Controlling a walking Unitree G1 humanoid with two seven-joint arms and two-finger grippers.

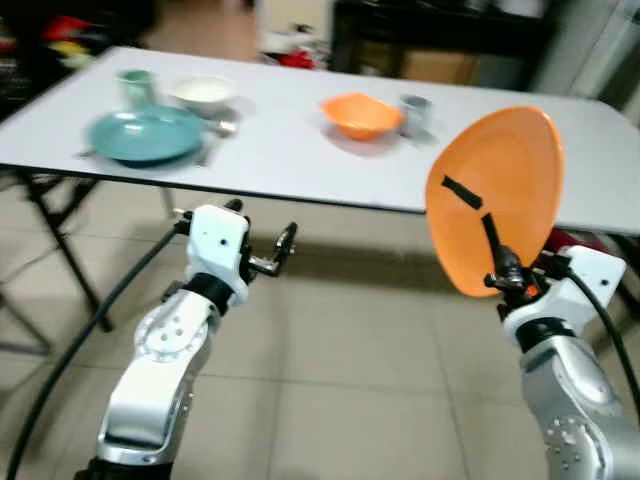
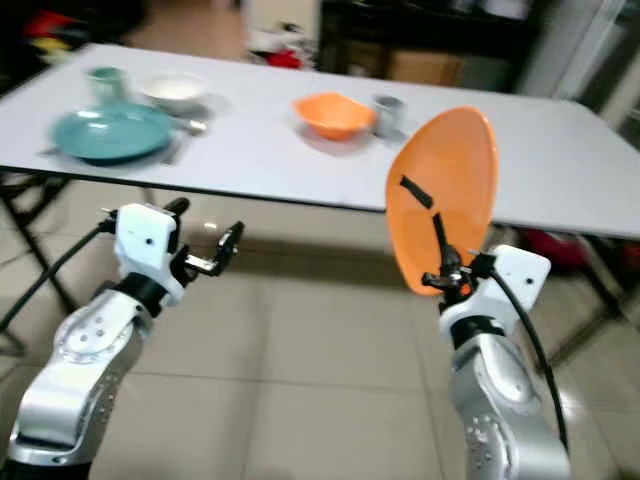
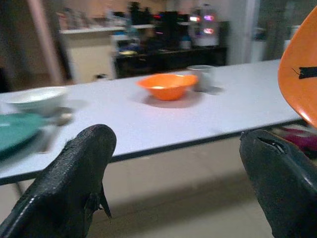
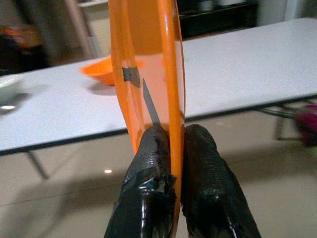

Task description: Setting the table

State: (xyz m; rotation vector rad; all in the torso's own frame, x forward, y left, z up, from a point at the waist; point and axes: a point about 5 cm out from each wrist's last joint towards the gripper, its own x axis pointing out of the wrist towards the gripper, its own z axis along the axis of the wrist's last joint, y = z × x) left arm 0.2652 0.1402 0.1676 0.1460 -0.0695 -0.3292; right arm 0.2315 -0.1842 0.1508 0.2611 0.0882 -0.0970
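Observation:
My right gripper (image 1: 497, 278) is shut on the lower rim of an orange plate (image 1: 500, 190), which it holds upright on edge in front of the white table's (image 1: 300, 165) near edge. In the right wrist view its fingers (image 4: 148, 163) pinch the plate (image 4: 148, 49) from both sides. My left gripper (image 1: 262, 225) stands open and empty in front of the table's front edge. On the table are a teal plate (image 1: 145, 133), a teal cup (image 1: 137, 87), a white bowl (image 1: 203, 93), an orange bowl (image 1: 360, 115) and a grey cup (image 1: 415, 112).
Cutlery (image 1: 222, 128) lies beside the teal plate. Black folding table legs (image 1: 60, 250) stand at the left, and a black cable (image 1: 90, 330) trails from my left arm. A dark cabinet (image 1: 440, 30) stands behind the table. Tiled floor (image 1: 350, 380) lies below.

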